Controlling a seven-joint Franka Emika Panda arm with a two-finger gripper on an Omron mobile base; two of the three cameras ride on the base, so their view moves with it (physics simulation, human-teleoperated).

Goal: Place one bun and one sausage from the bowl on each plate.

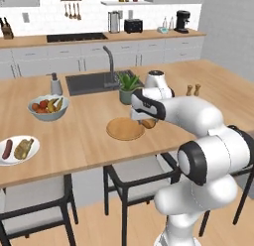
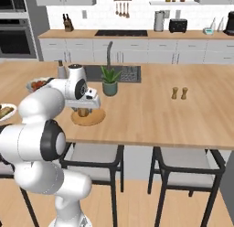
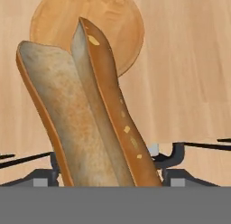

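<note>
My gripper is shut on a split tan bun and hangs just above the right edge of the tan wooden plate, which has nothing on it. In the hand view the bun stands upright in front of the camera, with the wooden plate behind it. In the right base view the gripper holds the bun over that plate. The white plate at the far left carries a sausage and a bun. The bowl is in view.
A pale-blue fruit bowl stands left of the sink. A potted plant is just behind the wooden plate. Salt and pepper shakers stand to the right. Dark chairs line the counter's near edge.
</note>
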